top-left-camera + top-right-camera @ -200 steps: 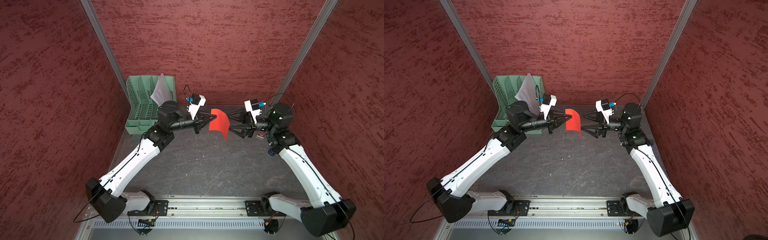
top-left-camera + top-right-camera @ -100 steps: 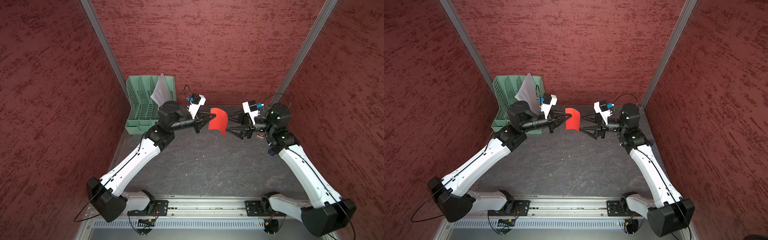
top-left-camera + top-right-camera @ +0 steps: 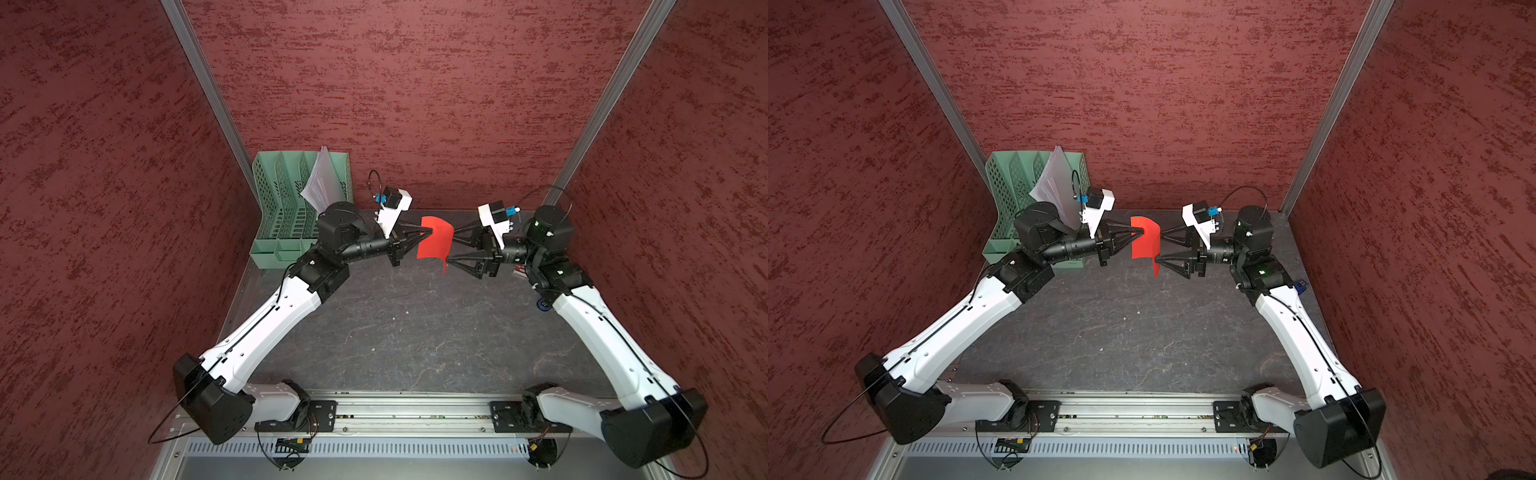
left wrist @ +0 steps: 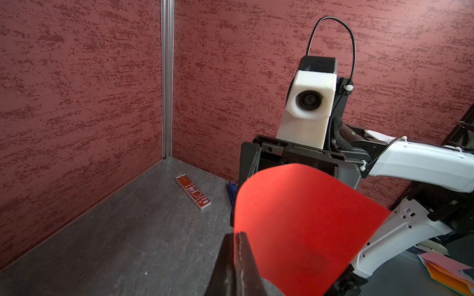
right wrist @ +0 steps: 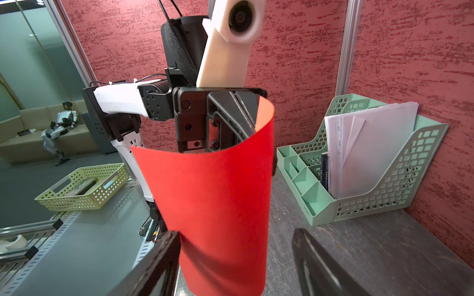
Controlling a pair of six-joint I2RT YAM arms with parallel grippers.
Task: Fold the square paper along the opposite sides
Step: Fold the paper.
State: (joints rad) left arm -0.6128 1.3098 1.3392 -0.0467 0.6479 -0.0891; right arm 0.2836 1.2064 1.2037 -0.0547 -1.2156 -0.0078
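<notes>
The left claw (image 3: 420, 237) is pinching shut on one edge of the paper (image 3: 437, 243), holding it in the air just ahead of itself. The sheet is curling, its bulge facing the right claw (image 3: 452, 246) and its long axis running roughly upright. That claw is gaping wide, gripping nothing and straddling the bulge. It should probably be closing squarely, and only once the edges are aligning.
</notes>
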